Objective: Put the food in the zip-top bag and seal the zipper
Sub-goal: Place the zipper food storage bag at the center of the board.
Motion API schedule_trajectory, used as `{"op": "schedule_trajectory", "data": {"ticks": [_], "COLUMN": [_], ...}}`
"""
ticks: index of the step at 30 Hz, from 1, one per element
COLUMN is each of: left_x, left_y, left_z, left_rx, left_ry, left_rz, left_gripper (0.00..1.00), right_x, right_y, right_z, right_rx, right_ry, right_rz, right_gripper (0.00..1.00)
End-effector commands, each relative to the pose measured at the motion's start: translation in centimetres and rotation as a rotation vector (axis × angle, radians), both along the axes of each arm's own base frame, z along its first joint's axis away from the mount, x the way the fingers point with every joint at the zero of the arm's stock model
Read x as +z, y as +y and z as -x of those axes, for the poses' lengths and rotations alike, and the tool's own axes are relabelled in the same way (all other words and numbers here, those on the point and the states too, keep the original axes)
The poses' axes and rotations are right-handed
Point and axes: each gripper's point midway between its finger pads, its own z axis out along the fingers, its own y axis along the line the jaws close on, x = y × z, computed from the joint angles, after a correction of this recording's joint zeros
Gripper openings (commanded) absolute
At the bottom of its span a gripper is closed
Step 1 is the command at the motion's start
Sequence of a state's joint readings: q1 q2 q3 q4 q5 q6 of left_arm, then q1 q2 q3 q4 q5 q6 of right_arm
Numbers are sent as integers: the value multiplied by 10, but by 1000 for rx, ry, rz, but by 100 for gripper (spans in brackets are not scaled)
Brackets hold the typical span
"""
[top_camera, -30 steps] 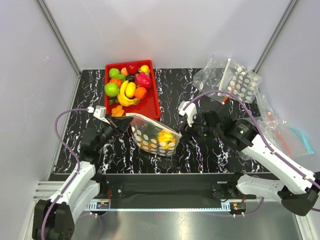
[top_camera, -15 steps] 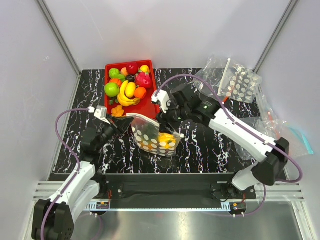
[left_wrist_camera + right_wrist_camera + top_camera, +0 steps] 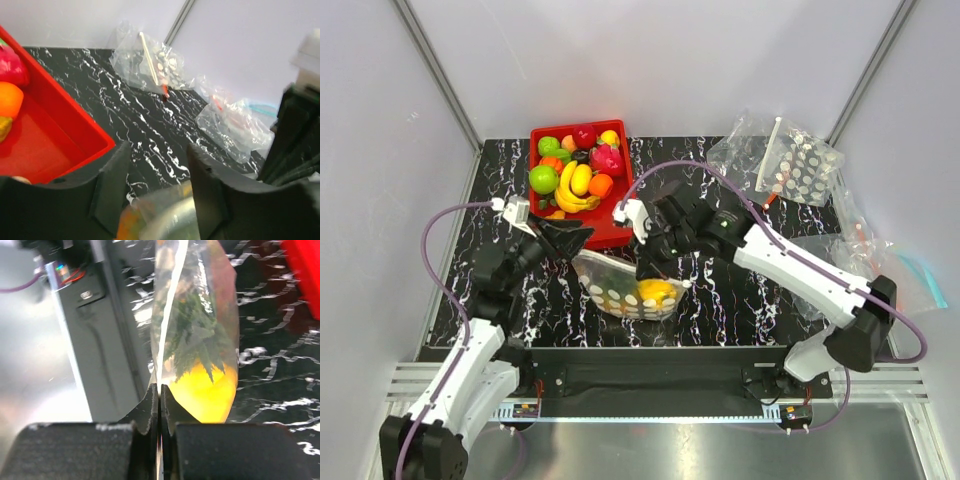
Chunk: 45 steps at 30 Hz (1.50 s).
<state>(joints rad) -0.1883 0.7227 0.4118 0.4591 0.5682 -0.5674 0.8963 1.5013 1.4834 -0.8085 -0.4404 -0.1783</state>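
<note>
The zip-top bag (image 3: 616, 283), clear with white dots, hangs over the black marbled table in front of the arms. Inside it is food: a yellow pineapple (image 3: 656, 292) with green leaves (image 3: 197, 340). My right gripper (image 3: 652, 268) is shut on the middle of the bag's top edge, its jaws (image 3: 160, 397) pinching the pale zipper strip (image 3: 171, 300) beside the pineapple (image 3: 205, 390). My left gripper (image 3: 566, 238) hovers open just above the bag's left end; its fingers (image 3: 112, 187) stand apart, with the bag (image 3: 172, 217) blurred below them and nothing between them.
A red tray (image 3: 623, 218) full of toy fruit stands behind the bag, its corner (image 3: 95, 142) close to my left fingers. Spare clear bags lie at the back right (image 3: 790, 160) and along the right edge (image 3: 890, 270). A metal rail runs along the table's near edge.
My left gripper let go of the bag's left corner and opened. My right arm swung in from the right and shut on the middle of the bag's top edge. The bag sank flatter.
</note>
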Motion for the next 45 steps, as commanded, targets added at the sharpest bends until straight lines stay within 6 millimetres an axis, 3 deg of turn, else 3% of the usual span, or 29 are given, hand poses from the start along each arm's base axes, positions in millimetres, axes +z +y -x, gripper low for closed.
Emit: {"op": "schedule_trajectory", "data": {"ticks": [1, 4, 5, 6, 10, 17, 20, 23, 24, 25, 29, 30, 33, 35, 37, 40, 41, 42, 43, 44, 45], "left_x": [40, 54, 47, 58, 56, 48, 49, 51, 56, 56, 59, 63, 65, 64, 60, 56, 56, 57, 57, 56, 57], "left_y": [7, 13, 14, 14, 14, 16, 20, 25, 28, 32, 50, 54, 57, 57, 56, 53, 52, 51, 51, 50, 50], "left_z": [4, 6, 8, 10, 11, 10, 12, 16, 17, 15, 22, 23, 29, 31, 31, 30, 31, 33, 33, 34, 36], "left_rx": [36, 61, 60, 57, 56, 69, 89, 113, 126, 151, 229, 250, 253, 244, 236, 210, 201, 194, 189, 185, 184], "left_ry": [-48, -13, 32, 10, 11, 3, -1, -9, -21, -28, -31, -42, -57, -63, -61, -66, -72, -83, -87, -89, -99], "left_rz": [-71, -133, -154, -160, -163, -173, -187, -212, -217, -237, -317, -329, -359, -376, -396, -417, -421, -423, -424, -425, -424], "left_gripper": [58, 63, 63, 63, 64, 65, 65, 65, 66, 66, 68, 68, 71, 72, 73, 74, 74, 75, 75, 75, 76], "right_x": [28, 39, 42, 51, 66, 64, 53, 55, 45, 50, 33, 37, 40, 44, 53, 68, 81, 83, 90, 109, 107], "right_y": [-3, -4, -3, -7, -14, -13, 5, 18, 26, 31, 48, 52, 48, 37, 31, 11, 4, 0, -4, -17, -23], "right_z": [48, 83, 91, 97, 89, 54, 38, 24, 17, 7, -38, -49, -94, -119, -137, -157, -155, -155, -153, -149, -146], "right_rx": [94, 173, 181, 181, 92, 12, 35, 57, 61, 48, 1, -12, -93, -174, -270, -431, -459, -486, -540, -604, -636], "right_ry": [24, 52, 64, 51, -26, -177, -216, -275, -275, -296, -335, -350, -356, -360, -396, -453, -466, -468, -449, -465, -451], "right_rz": [-68, -106, -117, -139, -179, -121, -82, -72, -47, -57, 0, -22, -64, -80, -93, -74, -96, -106, -140, -185, -201], "right_gripper": [0, 0, 0, 0, 0, 0, 0, 0, 0, 0, 0, 0, 0, 16, 62, 76, 83, 84, 99, 99, 99]}}
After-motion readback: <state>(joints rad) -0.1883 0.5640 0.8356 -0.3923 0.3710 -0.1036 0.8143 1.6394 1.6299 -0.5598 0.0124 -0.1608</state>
